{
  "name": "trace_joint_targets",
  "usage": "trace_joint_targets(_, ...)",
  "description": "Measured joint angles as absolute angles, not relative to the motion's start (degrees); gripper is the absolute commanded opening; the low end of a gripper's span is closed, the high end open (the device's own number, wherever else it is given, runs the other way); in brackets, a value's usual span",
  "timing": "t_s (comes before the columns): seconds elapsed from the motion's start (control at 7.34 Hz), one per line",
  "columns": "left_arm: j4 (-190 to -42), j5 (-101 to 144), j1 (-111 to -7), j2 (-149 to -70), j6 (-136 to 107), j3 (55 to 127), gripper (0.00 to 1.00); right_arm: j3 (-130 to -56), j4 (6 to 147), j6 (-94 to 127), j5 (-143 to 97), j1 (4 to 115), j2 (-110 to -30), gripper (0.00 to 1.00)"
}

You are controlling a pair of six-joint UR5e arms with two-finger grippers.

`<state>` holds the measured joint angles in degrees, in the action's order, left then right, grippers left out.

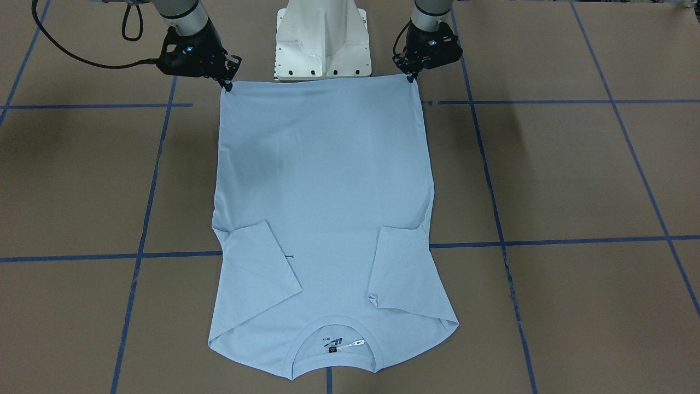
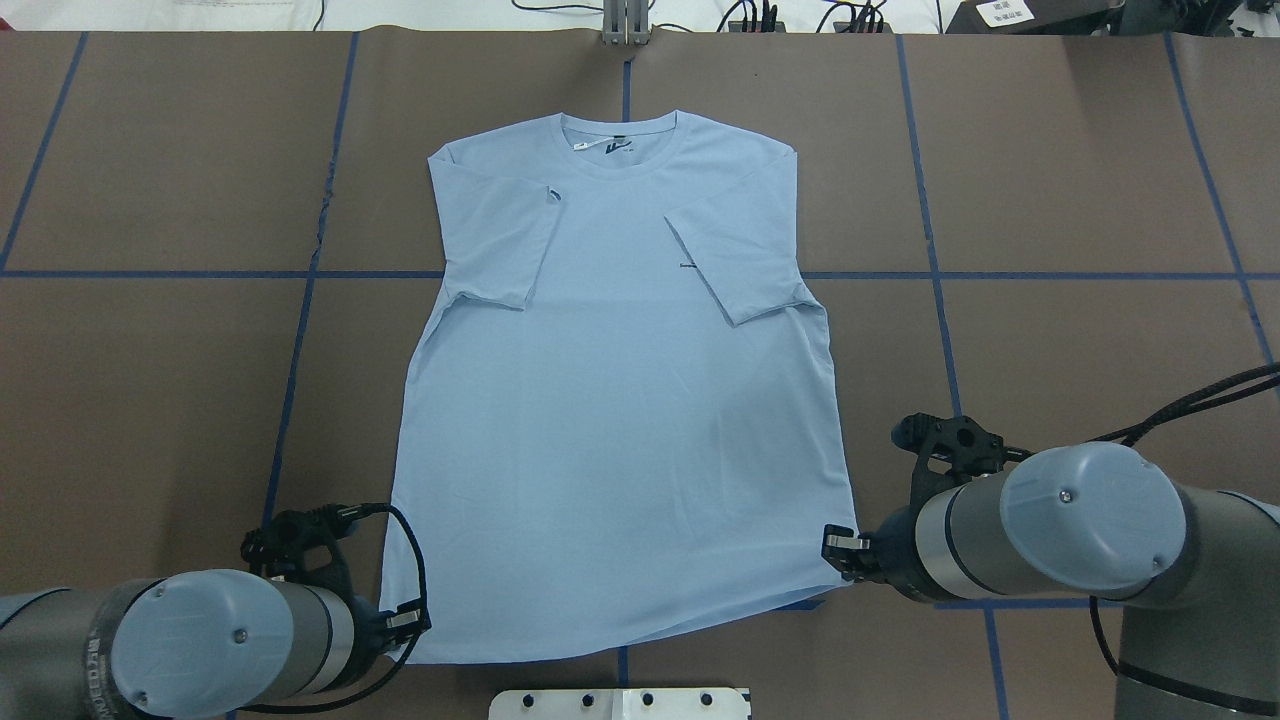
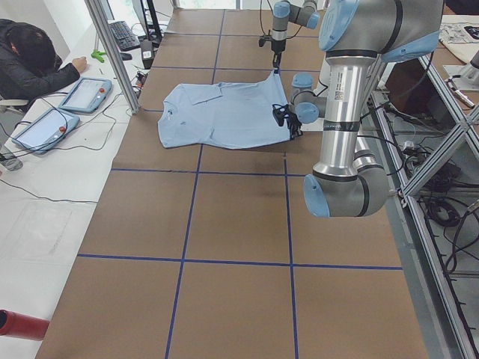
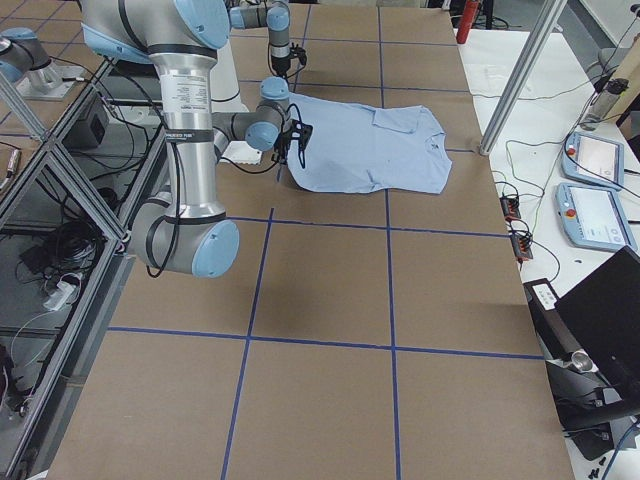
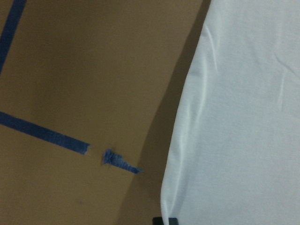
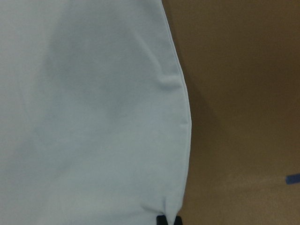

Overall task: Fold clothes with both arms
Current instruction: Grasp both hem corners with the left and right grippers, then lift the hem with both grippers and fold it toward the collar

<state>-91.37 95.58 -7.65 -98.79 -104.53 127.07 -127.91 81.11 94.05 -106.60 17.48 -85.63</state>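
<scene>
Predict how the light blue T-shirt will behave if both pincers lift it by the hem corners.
The T-shirt probably hangs limp: its raised hem end has soft creases. Its folded-in sleeves may flop open. It looks thin, so likely light.

Your brown table (image 2: 150, 400) is gridded with blue tape lines (image 2: 150, 272). On it the T-shirt (image 2: 620, 400) lies with its hem raised between the left gripper (image 2: 412, 618) and right gripper (image 2: 838, 548), collar farthest from both.
</scene>
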Motion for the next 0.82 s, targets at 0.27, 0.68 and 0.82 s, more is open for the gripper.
trace_joint_targets(0.27, -89.3, 96.8, -6.7, -99.3, -104.4, 132.0, 0.00, -132.0, 81.1, 94.1, -114.4, 17.4, -89.5, 0.00)
trace_joint_targets(0.68, -84.3, 100.9, -5.7, -101.2, -104.0, 135.7, 0.00, -137.7, 81.1, 94.4, -118.3, 16.0, -95.1, 0.00)
trace_joint_targets(0.82, -83.7, 101.2, -5.7, -101.8, -103.5, 136.0, 0.00, -137.7, 81.0, 94.4, -118.4, 15.8, -95.0, 0.00)
